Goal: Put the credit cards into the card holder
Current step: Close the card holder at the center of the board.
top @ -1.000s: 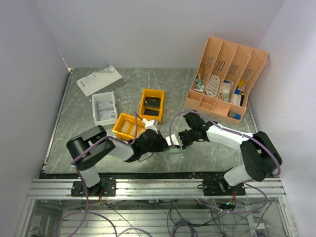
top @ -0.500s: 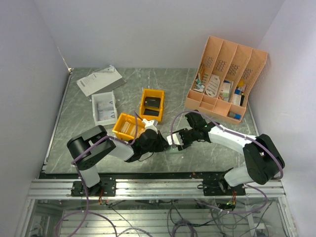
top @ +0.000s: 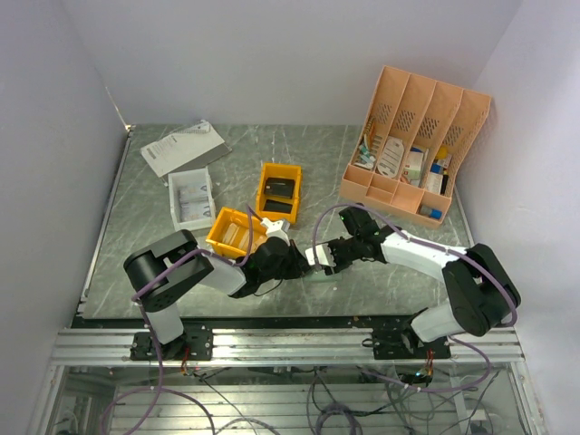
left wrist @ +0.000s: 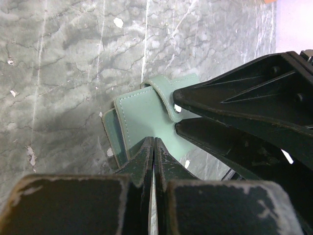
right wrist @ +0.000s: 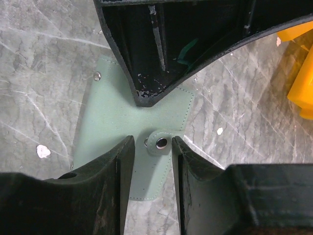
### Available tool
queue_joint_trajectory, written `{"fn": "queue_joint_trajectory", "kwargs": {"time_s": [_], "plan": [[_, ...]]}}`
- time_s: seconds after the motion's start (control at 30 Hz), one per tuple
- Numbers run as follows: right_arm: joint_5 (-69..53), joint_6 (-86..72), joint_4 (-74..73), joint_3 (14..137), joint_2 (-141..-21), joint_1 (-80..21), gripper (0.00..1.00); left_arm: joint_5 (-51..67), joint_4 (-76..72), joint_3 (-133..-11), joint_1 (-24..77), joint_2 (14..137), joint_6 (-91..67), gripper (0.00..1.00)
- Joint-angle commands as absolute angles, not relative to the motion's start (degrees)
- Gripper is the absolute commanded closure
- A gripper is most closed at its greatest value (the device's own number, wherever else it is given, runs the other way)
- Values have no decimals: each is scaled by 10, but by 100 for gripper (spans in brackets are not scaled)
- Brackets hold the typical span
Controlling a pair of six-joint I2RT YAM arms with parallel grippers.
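The grey-green card holder [top: 320,275] lies folded shut on the table between the two grippers. It shows in the left wrist view [left wrist: 142,115] and the right wrist view [right wrist: 110,122]. Its snap tab [right wrist: 159,143] lies over the top face. My left gripper [left wrist: 154,141] is shut, its tips resting on the holder's near edge. My right gripper [right wrist: 151,147] is open, and its fingers stand either side of the snap tab. In the top view the two grippers, left [top: 294,263] and right [top: 317,259], almost touch. No credit card shows clearly.
Two orange bins [top: 277,192] [top: 235,233] with dark and pale items stand just left of the grippers. A white tray [top: 190,199] and a paper sheet [top: 181,147] lie at the back left. The big peach desk organiser [top: 415,145] stands at the back right.
My right gripper has edged slightly left towards the left gripper over the card holder. The left arm has hardly moved.
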State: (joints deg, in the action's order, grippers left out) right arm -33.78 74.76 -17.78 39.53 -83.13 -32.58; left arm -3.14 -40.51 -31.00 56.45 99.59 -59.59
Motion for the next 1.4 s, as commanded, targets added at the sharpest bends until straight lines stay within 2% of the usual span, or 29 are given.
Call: {"fn": "queue_joint_trajectory", "kwargs": {"time_s": [0.0,0.53,1.0,1.37], "plan": [[-316,747,-171,400,-853,-325,65,-18,-390,-295,564,1013,-589,93],[-314,715,-148,404,-819,-323,80,-19,-396,-286,563,1011,-592,93],[-317,673,-98,392,-802,-323,77,-18,-393,-290,563,1015,-592,93],[-327,700,-125,400,-827,-323,77,-18,-389,-289,563,1012,-592,93]]}}
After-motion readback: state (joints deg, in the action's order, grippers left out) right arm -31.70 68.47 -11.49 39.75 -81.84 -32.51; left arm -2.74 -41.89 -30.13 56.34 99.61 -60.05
